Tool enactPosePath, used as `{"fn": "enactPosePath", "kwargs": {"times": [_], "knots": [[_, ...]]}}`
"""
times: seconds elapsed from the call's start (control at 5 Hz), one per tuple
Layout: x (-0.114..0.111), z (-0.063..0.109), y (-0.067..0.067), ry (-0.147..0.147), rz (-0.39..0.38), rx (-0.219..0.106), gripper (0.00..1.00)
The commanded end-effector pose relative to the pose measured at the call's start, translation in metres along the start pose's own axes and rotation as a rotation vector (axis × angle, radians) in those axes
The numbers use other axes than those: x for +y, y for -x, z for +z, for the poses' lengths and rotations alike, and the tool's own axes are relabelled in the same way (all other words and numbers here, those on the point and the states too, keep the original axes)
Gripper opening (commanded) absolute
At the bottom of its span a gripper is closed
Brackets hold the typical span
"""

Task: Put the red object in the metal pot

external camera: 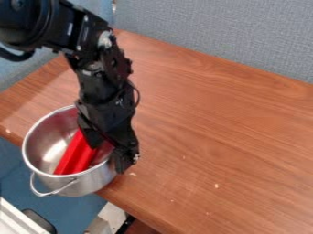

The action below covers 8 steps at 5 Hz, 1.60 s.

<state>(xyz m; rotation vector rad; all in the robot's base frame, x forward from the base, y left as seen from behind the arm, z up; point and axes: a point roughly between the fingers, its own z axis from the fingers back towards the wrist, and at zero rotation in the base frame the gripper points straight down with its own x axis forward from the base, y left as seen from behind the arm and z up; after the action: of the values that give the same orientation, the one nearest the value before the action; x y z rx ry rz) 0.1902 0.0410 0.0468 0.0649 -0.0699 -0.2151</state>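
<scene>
A wooden tabletop (208, 119) with a reddish-brown grain fills most of the view, and its surface shows a few tiny pale specks (too small to identify). Behind it stands a plain grey-blue wall (244, 32). Below the near edge, a blue surface (15, 187) is visible.

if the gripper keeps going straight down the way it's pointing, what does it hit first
Most likely the red object lying inside the metal pot, right under the open gripper; depth is hard to judge from this view.

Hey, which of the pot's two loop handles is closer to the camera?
The handle at the shiny round steel pot's lower front rim; the other handle cannot be seen here, likely hidden behind the black claw.
</scene>
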Motion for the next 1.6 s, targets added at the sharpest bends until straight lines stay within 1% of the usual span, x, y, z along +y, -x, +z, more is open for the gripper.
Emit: {"fn": "enactPosePath", "kwargs": {"times": [0.0, 0.2, 0.4, 0.6, 0.8, 1.0, 1.2, 1.4], "knots": [[0.008, -0.009, -0.001, -0.01, 0.035, -0.014, 1.0], [0.013, -0.01, -0.002, -0.003, 0.075, -0.016, 1.0], [0.006, 0.0, -0.013, -0.003, 0.081, -0.013, 1.0], [0.003, 0.008, -0.025, 0.0, 0.084, -0.018, 1.0], [0.002, 0.029, -0.051, -0.001, 0.092, -0.032, 1.0], [0.013, 0.046, -0.052, -0.011, 0.127, -0.043, 1.0], [0.028, 0.04, -0.045, -0.021, 0.171, -0.038, 1.0], [0.034, 0.033, -0.039, -0.027, 0.208, -0.031, 1.0]]}}
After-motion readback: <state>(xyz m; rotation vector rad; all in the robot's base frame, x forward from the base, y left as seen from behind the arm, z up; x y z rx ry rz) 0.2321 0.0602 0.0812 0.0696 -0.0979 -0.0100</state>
